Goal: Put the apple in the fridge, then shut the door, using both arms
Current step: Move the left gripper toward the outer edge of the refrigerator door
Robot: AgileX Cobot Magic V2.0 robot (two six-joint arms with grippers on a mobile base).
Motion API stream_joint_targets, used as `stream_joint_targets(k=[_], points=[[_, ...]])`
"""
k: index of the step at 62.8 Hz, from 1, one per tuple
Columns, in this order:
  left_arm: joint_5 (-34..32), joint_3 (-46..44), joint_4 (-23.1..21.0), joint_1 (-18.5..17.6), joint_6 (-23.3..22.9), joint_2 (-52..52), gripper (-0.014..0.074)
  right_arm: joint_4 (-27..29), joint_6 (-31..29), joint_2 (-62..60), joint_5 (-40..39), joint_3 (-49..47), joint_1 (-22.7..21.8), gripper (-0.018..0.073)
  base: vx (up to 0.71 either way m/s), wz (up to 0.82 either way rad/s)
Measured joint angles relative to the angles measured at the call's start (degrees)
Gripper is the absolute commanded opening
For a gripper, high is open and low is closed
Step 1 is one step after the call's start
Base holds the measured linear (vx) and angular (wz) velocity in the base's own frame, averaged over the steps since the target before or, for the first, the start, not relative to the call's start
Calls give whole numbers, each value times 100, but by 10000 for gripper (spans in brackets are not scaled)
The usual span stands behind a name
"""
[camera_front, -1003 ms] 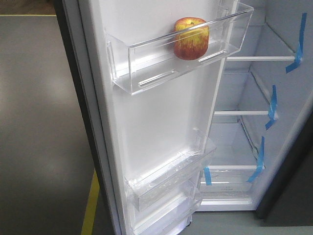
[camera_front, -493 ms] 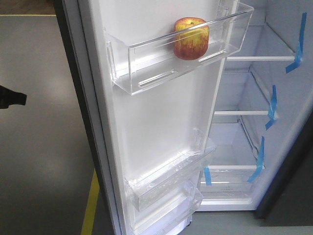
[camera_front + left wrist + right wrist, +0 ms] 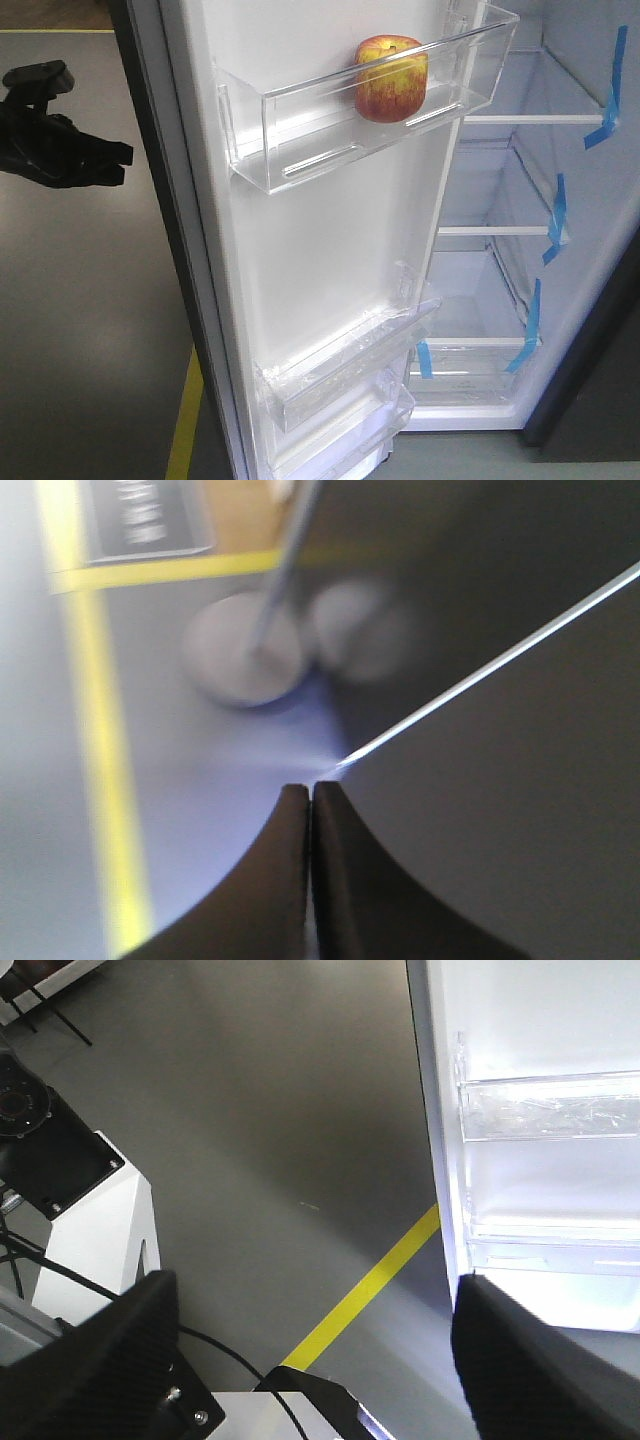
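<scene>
The red and yellow apple [image 3: 391,78] sits in the upper clear bin [image 3: 300,130] of the open door [image 3: 320,260], whose white lining faces me. The fridge [image 3: 520,250] stands open at the right, with glass shelves and blue tape strips. My left gripper [image 3: 112,158] hangs at the left, beside the door's dark outer face. In the left wrist view this gripper [image 3: 311,792] is shut on nothing, with the dark grey door face [image 3: 500,820] close on its right. My right gripper [image 3: 315,1360] is open and empty, well above the floor and back from the door's lower bins [image 3: 560,1110].
Yellow floor tape [image 3: 185,420] runs under the door's outer edge. The robot's white base [image 3: 95,1230] and black cables lie at the left of the right wrist view. A round stand foot [image 3: 245,660] rests on the grey floor beyond the left gripper.
My left arm has come into the front view from the left edge, rising and moving right toward the door's outer side. The apple and the door have not moved.
</scene>
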Motion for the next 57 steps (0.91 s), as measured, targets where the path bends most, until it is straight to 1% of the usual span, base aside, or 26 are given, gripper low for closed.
stream_joint_targets(k=[3, 7, 17, 28, 45, 49, 57], points=[[16, -156, -338, -20, 149, 170, -6, 0, 0, 0, 0, 0, 0, 541, 0, 0], [31, -317, -684, -65, 272, 360, -6, 0, 0, 0, 0, 0, 0, 541, 0, 0], [85, -691, -1217, -305, 356, 760, -6, 0, 0, 0, 0, 0, 0, 541, 0, 0], [427, -853, -1474, -519, 470, 914, -6, 5, 0, 0, 7, 0, 0, 541, 0, 0], [1071, -877, -1938, -527, 933, 908, -6, 10, 0, 0, 13, 0, 0, 541, 0, 0], [1201, -870, -1953, -546, 1016, 841, -6, 15, 0, 0, 13, 0, 0, 541, 0, 0], [1149, -665, -1966, -639, 1163, 494, -6, 15, 0, 0, 13, 0, 0, 541, 0, 0]])
